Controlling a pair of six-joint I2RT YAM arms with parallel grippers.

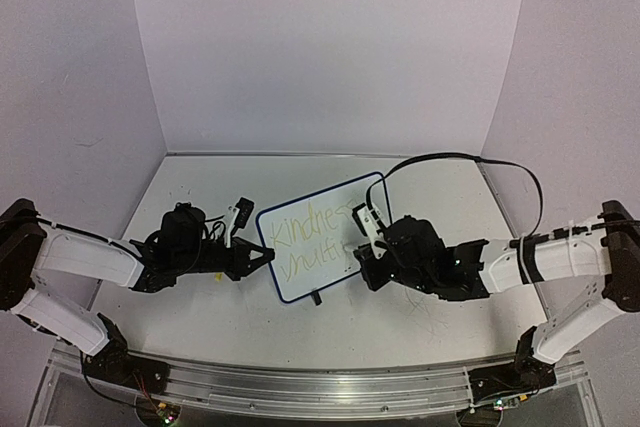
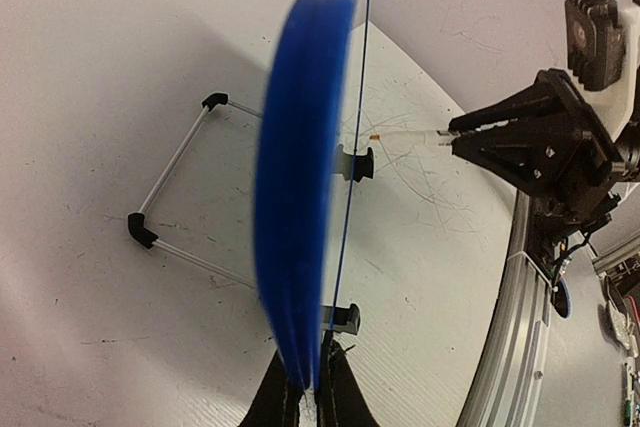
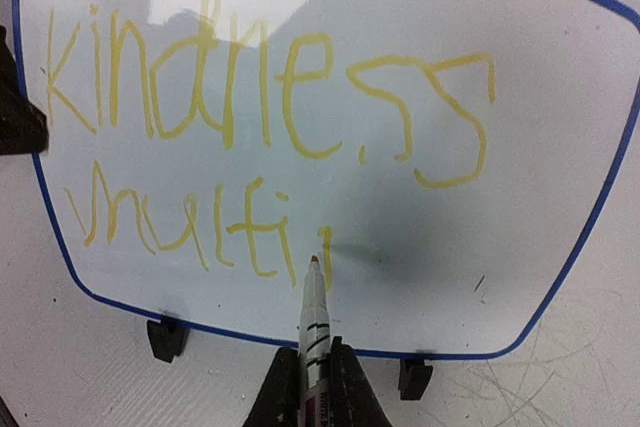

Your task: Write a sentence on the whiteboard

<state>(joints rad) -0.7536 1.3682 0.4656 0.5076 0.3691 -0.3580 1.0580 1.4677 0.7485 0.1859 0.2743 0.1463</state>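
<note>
The whiteboard (image 1: pixel 318 238), white with a thin blue frame, stands tilted on the table centre. In the right wrist view the whiteboard (image 3: pixel 450 247) bears the sentence (image 3: pixel 270 87) in yellow letters: "kindness" above "multi" and a new short stroke. My right gripper (image 3: pixel 317 372) is shut on a white marker (image 3: pixel 313 317) whose tip is at the board beside that stroke. My left gripper (image 2: pixel 313 392) is shut on the whiteboard's blue left edge (image 2: pixel 300 197), seen edge-on. In the top view the left gripper (image 1: pixel 262 255) is at the board's left side and the right gripper (image 1: pixel 366 239) at its right.
The board's wire stand (image 2: pixel 165 202) with black feet rests on the scuffed tabletop behind it. Black clip feet (image 3: pixel 165 337) sit under the board's lower edge. An aluminium rail (image 1: pixel 300 382) runs along the table's near edge. A black cable (image 1: pixel 460 159) loops above the right arm.
</note>
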